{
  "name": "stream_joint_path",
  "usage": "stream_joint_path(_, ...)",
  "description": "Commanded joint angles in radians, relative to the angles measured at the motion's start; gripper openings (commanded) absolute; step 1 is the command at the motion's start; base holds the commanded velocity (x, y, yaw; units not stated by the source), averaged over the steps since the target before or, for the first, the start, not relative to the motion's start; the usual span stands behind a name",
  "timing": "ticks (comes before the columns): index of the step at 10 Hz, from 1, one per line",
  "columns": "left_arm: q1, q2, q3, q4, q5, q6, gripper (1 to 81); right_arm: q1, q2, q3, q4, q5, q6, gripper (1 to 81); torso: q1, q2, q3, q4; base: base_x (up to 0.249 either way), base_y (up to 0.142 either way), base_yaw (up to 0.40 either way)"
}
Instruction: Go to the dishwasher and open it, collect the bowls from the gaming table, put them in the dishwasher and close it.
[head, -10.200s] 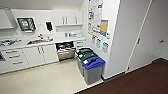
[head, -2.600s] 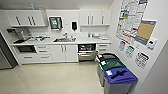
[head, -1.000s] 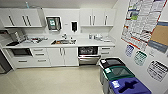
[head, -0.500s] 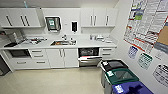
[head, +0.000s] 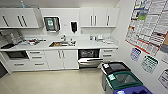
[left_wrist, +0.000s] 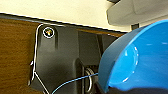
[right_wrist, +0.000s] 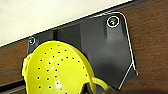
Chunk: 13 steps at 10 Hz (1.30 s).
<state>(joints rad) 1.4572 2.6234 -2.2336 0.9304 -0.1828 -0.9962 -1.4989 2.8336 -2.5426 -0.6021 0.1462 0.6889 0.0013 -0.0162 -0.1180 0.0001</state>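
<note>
The dishwasher (head: 90, 61) sits under the counter, right of the sink. Its steel door leans partly open and shows a dark inside. A blue bowl (left_wrist: 140, 60) looms large in the left wrist view, carried in my left gripper (left_wrist: 106, 88), which is shut on its rim. In the right wrist view a yellow-green bowl (right_wrist: 55, 72) dotted with small holes is carried the same way, my right gripper (right_wrist: 88, 89) shut on its edge. The gaming table is out of view.
A white counter (head: 82, 45) with a sink (head: 61, 44) runs along the far wall under white wall cabinets (head: 98, 17). Sorting bins (head: 120, 77) stand at the right wall below posters (head: 147, 25). Pale floor (head: 52, 81) lies open before the cabinets.
The camera has driven closer to the kitchen counter and turned towards it; the dishwasher and bins look larger. Both bowls stay in the grippers.
</note>
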Motion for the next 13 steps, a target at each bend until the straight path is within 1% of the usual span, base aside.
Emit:
stream_joint_path(1, -0.041, -0.028, 0.011, -0.001, 0.017, -0.001, 1.0, 0.038, -0.015, -0.001, -0.007, -0.033, -0.002, 1.0, 0.000, 0.000, 0.000, 0.000, 0.160, 0.000, 0.000)
stream_joint_path(13, -0.041, -0.029, 0.011, -0.001, 0.017, -0.001, 1.0, 0.041, -0.015, -0.001, -0.007, -0.034, -0.002, 1.0, -0.001, 0.000, 0.000, 0.000, 0.159, 0.072, 0.000)
